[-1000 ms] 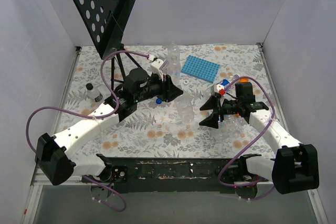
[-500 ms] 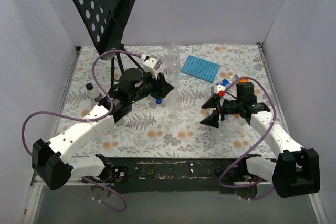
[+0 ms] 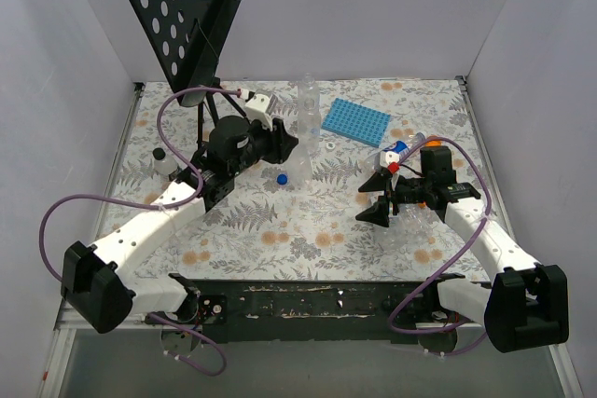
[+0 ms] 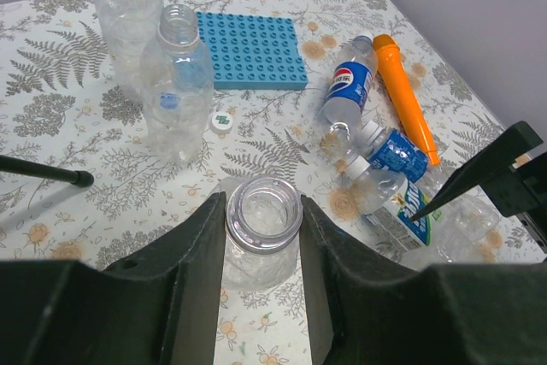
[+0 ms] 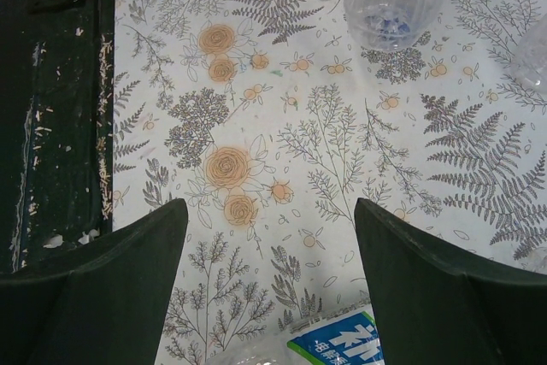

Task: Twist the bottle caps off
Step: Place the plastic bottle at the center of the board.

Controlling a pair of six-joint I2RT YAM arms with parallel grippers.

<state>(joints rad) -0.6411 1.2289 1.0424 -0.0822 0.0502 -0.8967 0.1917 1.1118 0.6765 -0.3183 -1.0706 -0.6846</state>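
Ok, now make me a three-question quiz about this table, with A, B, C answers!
1. Where is the blue studded baseplate?
A) leaning on the wall
B) on top of a bottle
C) flat on the table

2. What colour is the stick-shaped thing?
A) green
B) orange
C) black

3. The clear bottle in the left gripper is
A) open, no cap
B) capped in white
C) capped in blue

Answers: 1 C, it lies flat on the flowery surface. 2 B, it shows bright orange in the left wrist view. 3 A, its bare round mouth shows between the fingers.
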